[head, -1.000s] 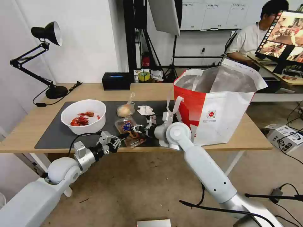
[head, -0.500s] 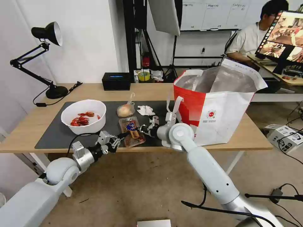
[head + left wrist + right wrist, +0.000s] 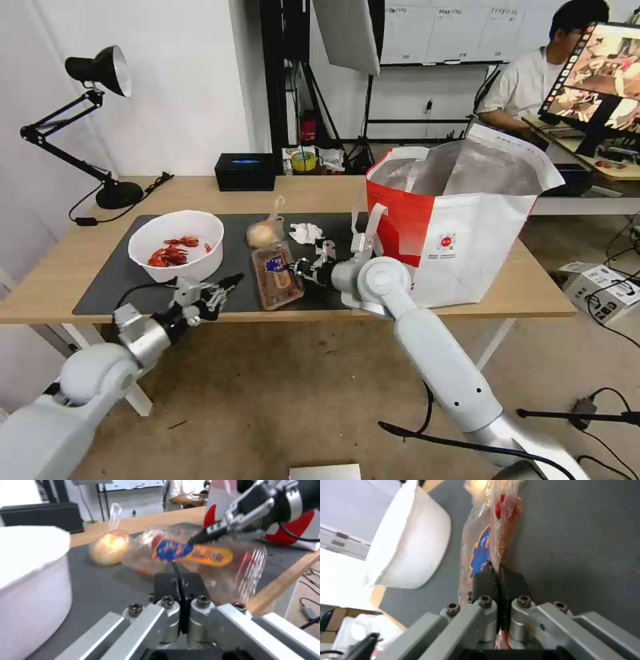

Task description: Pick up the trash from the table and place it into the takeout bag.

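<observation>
the clear plastic tray (image 3: 277, 283) with red bits and a blue and yellow label is now held tilted up near the middle of the frame, over the dark mat of the table (image 3: 313, 190), close to the front edge. a moment ago it sat a bit lower and more tipped, with both arms at it. now the left gripper (image 3: 223, 285) has pulled away toward the lower left of the frame, and its fingers are pressed together with nothing in them (in the left wrist view the two black pads meet in a thin line). the right gripper (image 3: 301, 270) is still at the right edge of the tray, and in the right wrist view its black pads pinch the thin clear rim of the tray. so the tray has passed from two arms to one, and the right arm looks ready to carry it alone. the takeout bag (image 3: 460, 227) stands open on the right side of the frame, just behind the right arm, so the trip should be short. the white bowl (image 3: 177, 245) with red shells sits at the left of the mat, the small knotted bag (image 3: 263, 232) and the crumpled tissue (image 3: 307, 233) lie just above the tray, and all of them are still on the table. none of the trash looks to be in the bag yet.
</observation>
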`<state>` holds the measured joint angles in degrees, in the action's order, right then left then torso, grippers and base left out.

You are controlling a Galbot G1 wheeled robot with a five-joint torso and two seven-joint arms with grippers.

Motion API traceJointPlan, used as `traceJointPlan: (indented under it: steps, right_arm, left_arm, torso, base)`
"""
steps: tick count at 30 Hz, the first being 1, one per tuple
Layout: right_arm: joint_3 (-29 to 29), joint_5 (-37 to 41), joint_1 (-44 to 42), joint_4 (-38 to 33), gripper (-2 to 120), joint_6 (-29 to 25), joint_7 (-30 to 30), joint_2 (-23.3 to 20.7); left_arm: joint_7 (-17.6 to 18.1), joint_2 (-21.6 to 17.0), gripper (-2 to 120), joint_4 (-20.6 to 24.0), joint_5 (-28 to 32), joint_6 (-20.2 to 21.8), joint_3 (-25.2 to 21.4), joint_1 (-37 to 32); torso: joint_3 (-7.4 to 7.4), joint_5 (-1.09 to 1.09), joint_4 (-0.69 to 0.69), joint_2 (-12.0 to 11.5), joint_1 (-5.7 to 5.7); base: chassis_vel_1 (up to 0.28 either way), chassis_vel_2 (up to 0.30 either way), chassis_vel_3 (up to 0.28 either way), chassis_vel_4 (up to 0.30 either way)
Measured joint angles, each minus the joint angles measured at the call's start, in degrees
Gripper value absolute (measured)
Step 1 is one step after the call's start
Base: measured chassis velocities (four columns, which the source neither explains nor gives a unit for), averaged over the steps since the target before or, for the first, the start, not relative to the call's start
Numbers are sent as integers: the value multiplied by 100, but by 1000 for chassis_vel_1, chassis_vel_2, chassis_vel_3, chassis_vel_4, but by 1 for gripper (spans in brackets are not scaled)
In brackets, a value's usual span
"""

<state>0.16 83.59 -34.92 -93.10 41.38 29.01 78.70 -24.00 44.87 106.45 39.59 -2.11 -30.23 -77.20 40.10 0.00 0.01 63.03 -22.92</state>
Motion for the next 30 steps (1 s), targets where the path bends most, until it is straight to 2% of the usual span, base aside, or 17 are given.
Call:
traceJointPlan:
  steps: [7, 9, 11, 13, 14, 18, 19, 22, 23, 26, 27, 30]
  right_arm:
    - [101, 11, -20, -280, 0, -3, -81, -30]
    - [169, 9, -24, -425, 0, -5, -125, -65]
    - [203, 8, -24, -492, 0, -7, -150, -82]
    - [300, 7, -25, -743, 0, -52, -264, -183]
    - [300, 7, -25, -743, 0, -52, -264, -183]
    - [481, 25, 32, -1182, 0, -264, -455, -417]
    - [481, 25, 32, -1182, 0, -264, -455, -417]
    - [678, 74, 112, -1454, 0, -604, -467, -565]
    - [678, 74, 112, -1454, 0, -604, -467, -565]
    - [863, 95, 189, -1654, 0, -981, -380, -705]
    - [863, 95, 189, -1654, 0, -981, -380, -705]
    - [1076, 139, 297, -1821, 0, -1368, -213, -869]
  left_arm:
    - [0, 267, 2, 196, -53, -9, -403, -481]
    - [2, 368, 11, 246, -79, -11, -582, -634]
    - [3, 401, 15, 256, -87, -23, -651, -706]
    - [14, 508, 26, 254, -150, -90, -831, -896]
    - [14, 508, 26, 254, -150, -90, -831, -896]
    - [132, 682, 45, 282, -176, -144, -1028, -1066]
    - [132, 682, 45, 282, -176, -144, -1028, -1066]
    - [227, 792, 61, 369, -161, -149, -1084, -1096]
    - [227, 792, 61, 369, -161, -149, -1084, -1096]
    - [294, 872, 74, 417, -154, -149, -1112, -1139]
    - [294, 872, 74, 417, -154, -149, -1112, -1139]
    - [312, 936, 89, 430, -153, -170, -1128, -1197]
  torso:
    - [0, 0, -1, -1, 0]
    - [0, 0, -1, -1, 0]
    - [0, 0, -1, 0, 0]
    - [0, 0, 0, 0, 0]
    - [0, 0, 0, 0, 0]
    - [0, 0, -1, 0, 0]
    - [0, 0, -1, 0, 0]
    - [0, 1, -1, 0, 0]
    - [0, 1, -1, 0, 0]
    - [0, 1, -1, 0, 0]
    - [0, 1, -1, 0, 0]
    - [1, 1, -1, 0, 0]
  base:
    - [0, 0, 0, 0]
    - [0, 0, 0, 0]
    - [0, 0, 0, 0]
    - [0, 0, 0, 0]
    - [0, 0, 0, 0]
    - [0, 0, 0, 0]
    - [0, 0, 0, 0]
    - [0, 0, 0, 0]
    - [0, 0, 0, 0]
    - [0, 0, 0, 0]
    - [0, 0, 0, 0]
    - [0, 0, 0, 0]
